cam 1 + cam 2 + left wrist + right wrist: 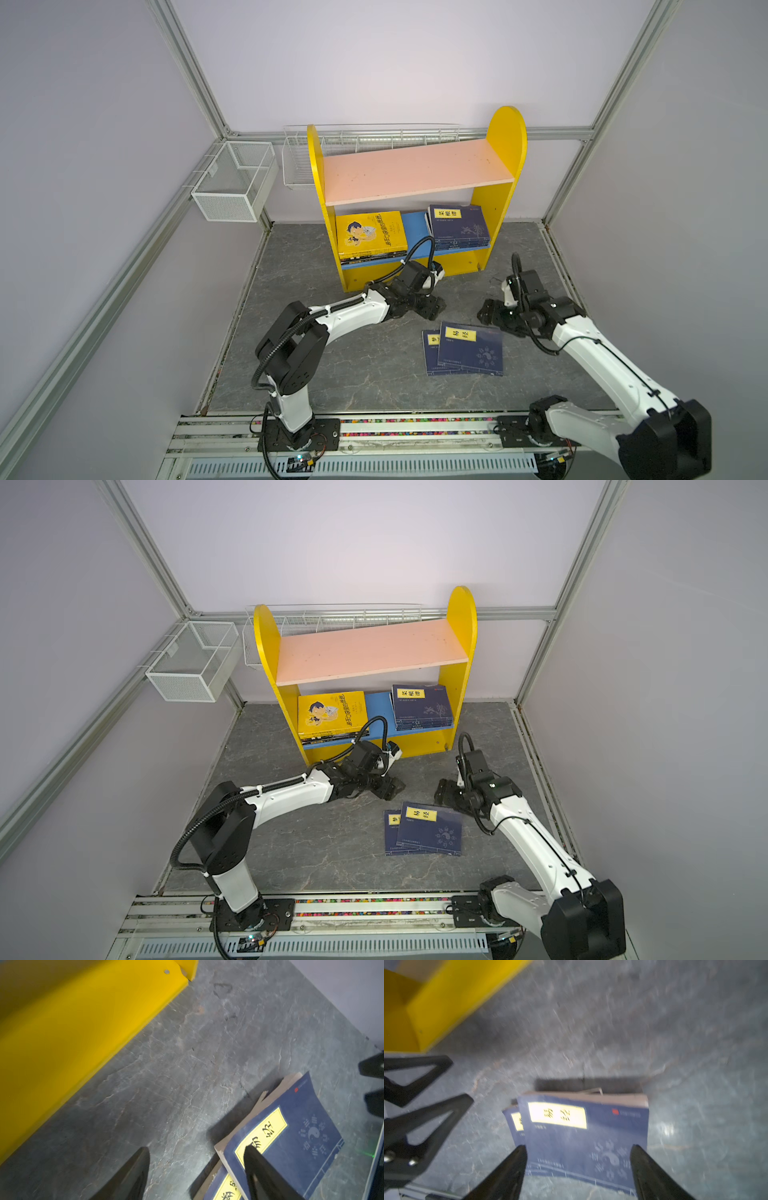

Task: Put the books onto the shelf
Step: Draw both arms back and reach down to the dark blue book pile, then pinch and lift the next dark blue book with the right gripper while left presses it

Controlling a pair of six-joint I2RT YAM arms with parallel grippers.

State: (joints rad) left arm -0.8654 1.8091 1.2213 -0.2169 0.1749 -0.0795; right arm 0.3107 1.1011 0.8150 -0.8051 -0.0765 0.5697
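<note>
Two navy books with yellow labels lie overlapped on the grey floor, the top one (471, 349) (432, 829) (291, 1122) (581, 1136) partly covering the lower one (430, 345) (515, 1126). My left gripper (432, 307) (196, 1149) hovers open just beyond their far left corner, one finger over the top book's label. On their far right my right gripper (492, 316) (578, 1147) stands open, jaws wide over the top cover. The shelf (415, 174) (370, 650) stands behind. Its blue lower board holds a yellow stack (370, 235) and a navy stack (459, 226).
A white mesh basket (235, 180) hangs on the left wall and a long wire basket (299, 162) sits behind the shelf. Aluminium frame posts and walls close in the floor. The arm bases ride a rail (415, 428) along the front edge.
</note>
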